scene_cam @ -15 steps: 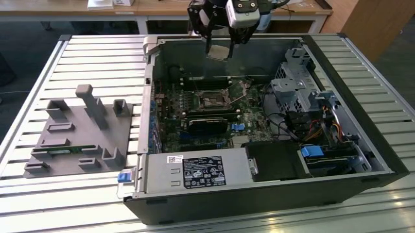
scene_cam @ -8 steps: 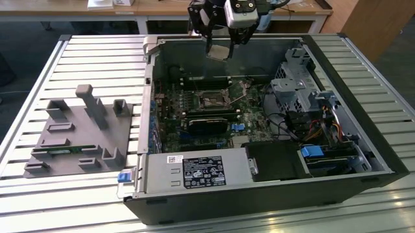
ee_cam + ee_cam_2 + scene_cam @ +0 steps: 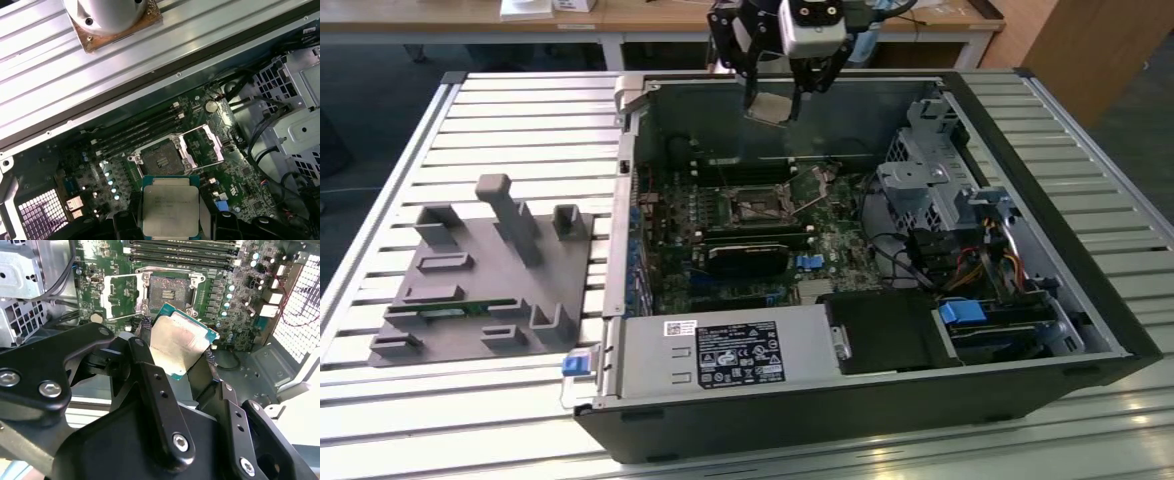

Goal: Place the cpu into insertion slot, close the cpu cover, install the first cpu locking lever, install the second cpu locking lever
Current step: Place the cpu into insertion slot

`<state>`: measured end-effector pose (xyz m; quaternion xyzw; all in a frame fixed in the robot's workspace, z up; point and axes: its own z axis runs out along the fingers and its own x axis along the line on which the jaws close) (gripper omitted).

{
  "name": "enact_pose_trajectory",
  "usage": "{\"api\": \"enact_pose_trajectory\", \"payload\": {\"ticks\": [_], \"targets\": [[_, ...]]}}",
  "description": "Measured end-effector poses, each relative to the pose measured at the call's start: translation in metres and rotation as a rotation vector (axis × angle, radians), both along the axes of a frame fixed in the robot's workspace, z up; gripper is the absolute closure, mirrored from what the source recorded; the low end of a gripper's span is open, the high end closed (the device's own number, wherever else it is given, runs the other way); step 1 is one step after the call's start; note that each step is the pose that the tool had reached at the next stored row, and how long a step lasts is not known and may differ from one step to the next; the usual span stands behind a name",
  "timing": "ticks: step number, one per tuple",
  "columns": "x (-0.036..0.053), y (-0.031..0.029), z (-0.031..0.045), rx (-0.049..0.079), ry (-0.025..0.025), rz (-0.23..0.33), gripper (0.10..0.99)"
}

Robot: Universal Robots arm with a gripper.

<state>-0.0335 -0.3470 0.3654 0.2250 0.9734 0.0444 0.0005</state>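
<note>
Black two-finger gripper (image 3: pixel 177 347), shut on opposite edges of flat square silvery-topped cpu (image 3: pixel 169 205), prob. to spare underside contacts, hangs above open grey PC case (image 3: pixel 1121 330). Square dark insertion slot (image 3: pixel 161 161) lies bare w/ thin silvery cpu cover (image 3: pixel 105 297) swung aside (socket accessible).

Silvery slatted aluminium desk (image 3: pixel 480 130) across foreground. Behind it, long light wooden tabletop on white legs (image 3: pixel 654 18). Dark grey floor (image 3: pixel 360 90) beneath. Brown wooden panel (image 3: pixel 1101 50) at exterior view's right.
</note>
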Motion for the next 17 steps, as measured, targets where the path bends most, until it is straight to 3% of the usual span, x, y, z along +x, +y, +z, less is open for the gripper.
{"api": "enact_pose_trajectory", "payload": {"ticks": [17], "targets": [[0.0,0.0,0.0,0.0,0.0,-0.091,0.545]]}}
